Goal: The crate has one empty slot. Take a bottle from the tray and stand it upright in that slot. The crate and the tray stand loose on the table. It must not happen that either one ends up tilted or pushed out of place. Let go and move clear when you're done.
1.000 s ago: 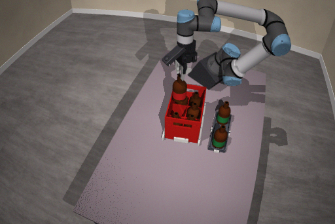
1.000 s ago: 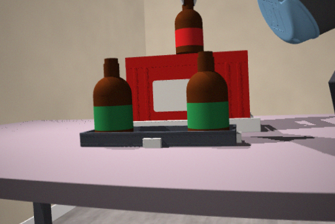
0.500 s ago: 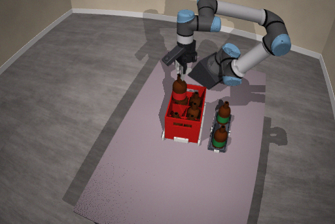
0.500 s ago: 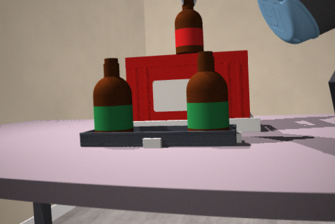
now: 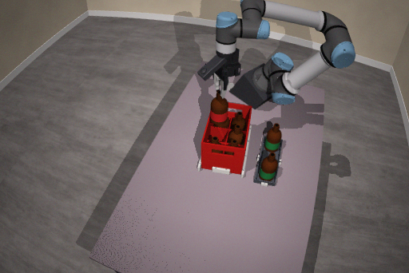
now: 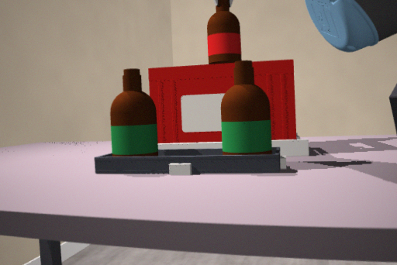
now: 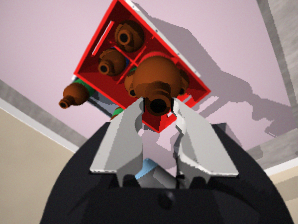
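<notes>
My gripper (image 5: pixel 220 94) (image 6: pixel 223 2) (image 7: pixel 157 98) is shut on the neck of a brown bottle with a red band (image 5: pixel 219 111) (image 6: pixel 224 43) (image 7: pixel 156 75). The bottle hangs about upright over the red crate (image 5: pixel 223 162) (image 6: pixel 280 103) (image 7: pixel 91 69), its base around rim height. Several brown bottles stand in the crate's slots, among them one (image 5: pixel 236 136) and one in the wrist view (image 7: pixel 129 36). The held bottle partly covers others, so the slot below it cannot be told. Two green-banded bottles (image 5: pixel 273 138) (image 5: pixel 268 167) (image 6: pixel 133 111) (image 6: pixel 246 103) stand in the dark tray (image 6: pixel 136 165).
The tray lies beside the crate, with a narrow gap between them. The crate's walls and dividers surround the area below the held bottle. The robot's base (image 5: pixel 253 88) stands behind the crate, at the table's back.
</notes>
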